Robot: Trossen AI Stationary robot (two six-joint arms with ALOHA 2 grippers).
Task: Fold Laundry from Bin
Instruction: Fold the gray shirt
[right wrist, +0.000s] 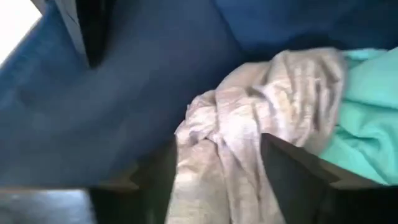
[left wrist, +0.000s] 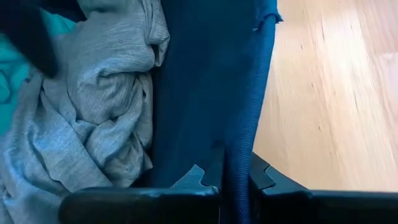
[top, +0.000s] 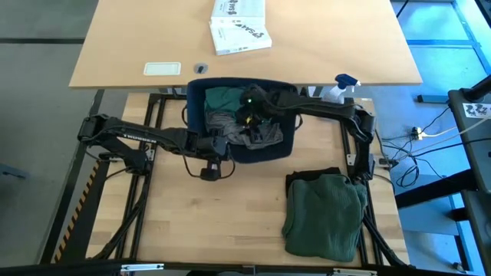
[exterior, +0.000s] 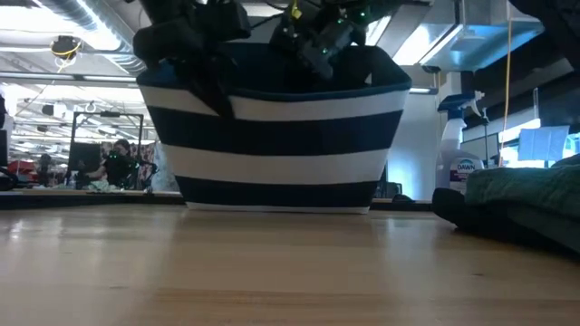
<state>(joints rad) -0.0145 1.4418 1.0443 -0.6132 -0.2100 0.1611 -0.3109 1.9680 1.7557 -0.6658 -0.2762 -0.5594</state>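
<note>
The navy bin (top: 242,119) with white stripes (exterior: 281,145) stands at the table's far middle. In it lie a light grey garment (right wrist: 249,118) and a teal-green one (right wrist: 367,118). My left gripper (left wrist: 233,177) is shut on the bin's near-left wall (top: 219,147). My right gripper (right wrist: 221,180) reaches down into the bin (top: 249,115), open, with a bunch of the grey garment between its fingers. A folded dark green garment (top: 326,215) lies on a black one at the table's near right. My left gripper pinches the bin's fabric wall at its top rim (left wrist: 239,155), one finger inside the bin and one outside. The fingers slant down from above. The bin stands upright on the table. My right gripper straddles a bunch of the grey garment (right wrist: 211,155); whether its fingers (right wrist: 292,174) touch it, I cannot tell.
A spray bottle (top: 341,86) stands just right of the bin. White printed papers (top: 239,27) and a card (top: 163,69) lie on the far tabletop. Bare wood (top: 215,222) stretches across the near left.
</note>
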